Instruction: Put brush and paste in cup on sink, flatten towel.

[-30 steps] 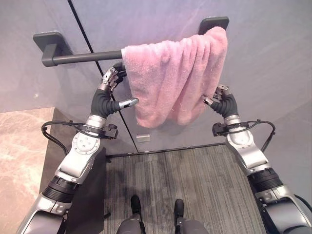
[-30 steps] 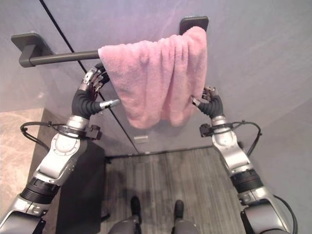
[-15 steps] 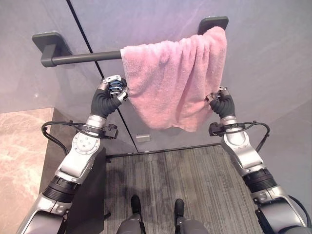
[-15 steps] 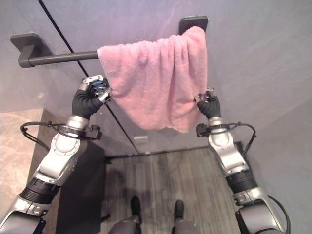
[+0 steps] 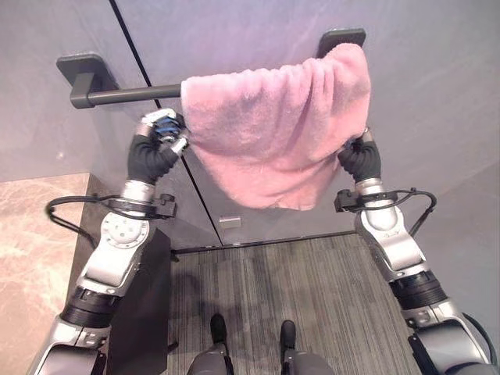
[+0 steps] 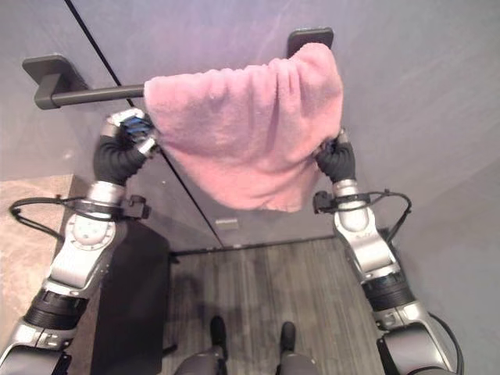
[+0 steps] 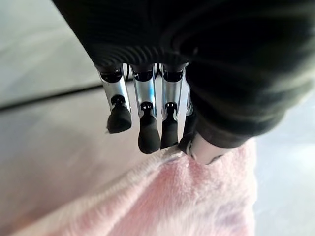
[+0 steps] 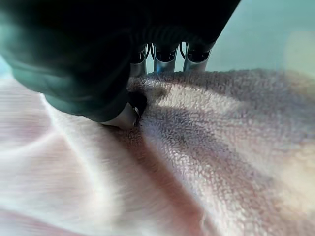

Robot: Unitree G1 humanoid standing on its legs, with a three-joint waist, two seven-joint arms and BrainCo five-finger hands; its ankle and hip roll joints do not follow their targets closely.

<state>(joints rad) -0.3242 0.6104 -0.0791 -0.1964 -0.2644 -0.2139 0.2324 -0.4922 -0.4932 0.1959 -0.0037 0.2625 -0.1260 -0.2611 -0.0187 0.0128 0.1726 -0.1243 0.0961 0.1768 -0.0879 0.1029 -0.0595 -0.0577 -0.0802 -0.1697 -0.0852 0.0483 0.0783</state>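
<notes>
Left hand (image 5: 156, 137) up at the near edge of the fluffy pink terry towel (image 5: 273, 125), thumb and fingers (image 7: 147, 132) pinching that edge. Right hand (image 5: 359, 156) on the opposite edge, thumb and fingers curled into the cloth, clamped on. Between the two hands the towel hangs spread, draped over the dark grey metal wall rail (image 5: 125, 94) just above them.

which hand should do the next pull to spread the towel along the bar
Left, probably. The left hand pinches the pink towel's edge just under the bare stretch of towel bar, so it has room to drag. The right hand grips the other edge, below the bar's end mount.
</notes>
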